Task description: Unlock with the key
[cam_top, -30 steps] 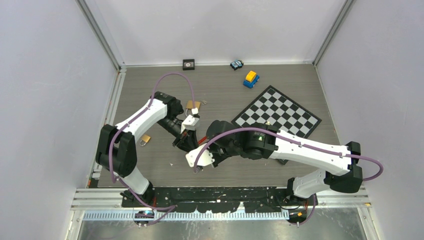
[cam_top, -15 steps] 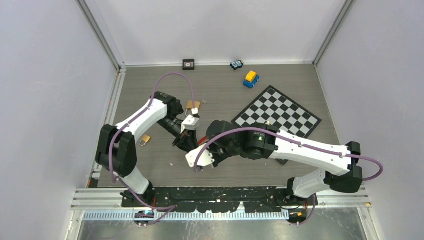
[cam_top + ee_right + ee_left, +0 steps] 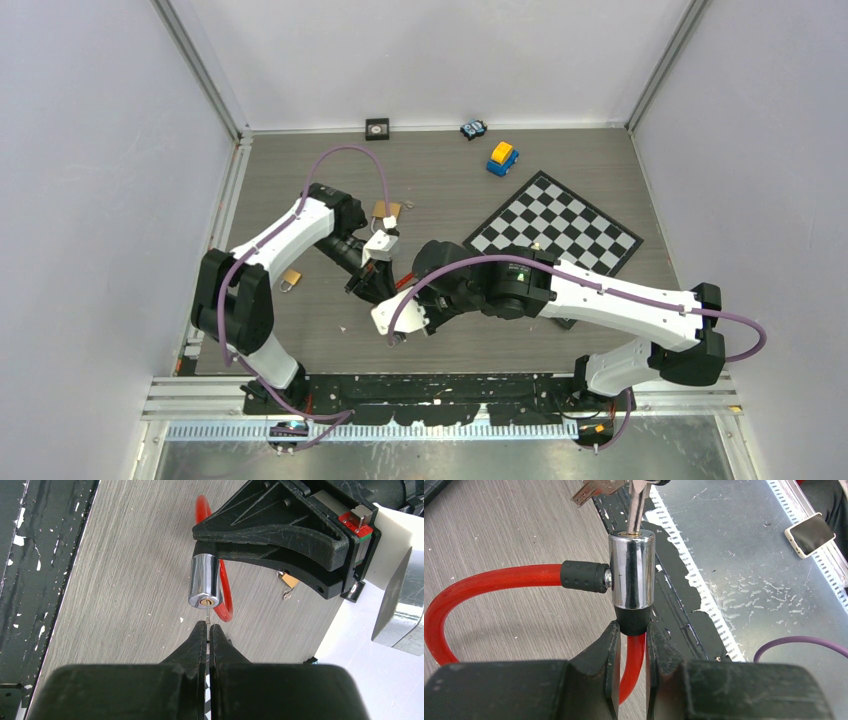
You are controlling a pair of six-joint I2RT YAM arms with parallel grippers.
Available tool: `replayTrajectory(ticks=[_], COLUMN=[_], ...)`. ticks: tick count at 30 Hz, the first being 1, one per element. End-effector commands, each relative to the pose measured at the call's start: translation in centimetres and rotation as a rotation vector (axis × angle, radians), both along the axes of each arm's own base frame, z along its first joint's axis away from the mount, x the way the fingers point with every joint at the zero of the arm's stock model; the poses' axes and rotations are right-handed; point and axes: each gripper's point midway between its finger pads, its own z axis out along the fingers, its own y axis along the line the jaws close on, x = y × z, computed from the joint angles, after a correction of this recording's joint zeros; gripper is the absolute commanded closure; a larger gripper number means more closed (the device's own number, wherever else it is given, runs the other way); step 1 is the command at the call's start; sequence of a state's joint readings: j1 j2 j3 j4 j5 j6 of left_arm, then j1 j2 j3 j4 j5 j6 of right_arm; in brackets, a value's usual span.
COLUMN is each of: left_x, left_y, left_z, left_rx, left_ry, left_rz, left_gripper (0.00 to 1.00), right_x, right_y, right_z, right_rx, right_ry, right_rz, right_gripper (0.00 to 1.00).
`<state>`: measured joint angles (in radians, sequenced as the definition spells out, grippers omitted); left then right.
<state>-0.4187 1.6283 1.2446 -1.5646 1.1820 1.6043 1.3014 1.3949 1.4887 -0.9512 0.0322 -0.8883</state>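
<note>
One red cable lock (image 3: 631, 570), clamped at its black base by the left end effector (image 3: 630, 630), hangs over the counter (image 3: 450, 170) near its front edge. One key (image 3: 206, 614), pinched in the clenched right end effector (image 3: 207, 626), sits in the keyhole. Two brass padlocks (image 3: 387, 211) lie to the left, two toy cars (image 3: 502, 157) sit near the far edge, and one chessboard (image 3: 555, 228) lies to the right.

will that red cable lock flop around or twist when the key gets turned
Probably some. The red cable curves in a loose loop, so it likely bends rather than resists. The chrome barrel looks smooth and may slip; the left claw grips the black collar below it, seemingly a steadier hold.
</note>
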Motion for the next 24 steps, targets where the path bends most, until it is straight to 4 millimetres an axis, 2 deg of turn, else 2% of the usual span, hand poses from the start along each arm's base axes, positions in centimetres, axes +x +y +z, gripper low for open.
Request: replayTrajectory(ticks=[1,16,24], left_x=[-3.2,-3.5,-3.5], left_y=[1.2,1.3,1.1], left_z=[2.5,2.3,2.8], left_rx=[0.039,0.055,0.035], left_ry=[0.158,0.155,0.142], left_rz=[0.009,-0.007,-0.002], left_gripper=[1.0,1.0,1.0], right_x=[0.0,-0.2,-0.2], right_y=[0.9,0.9,1.2], right_z=[1.2,0.4,-0.8], right_rx=[0.042,0.021,0.036], right_ry=[-0.013,-0.018,-0.001], right_rz=[0.009,0.048,0.023], right_gripper=[0.99,0.99,0.99])
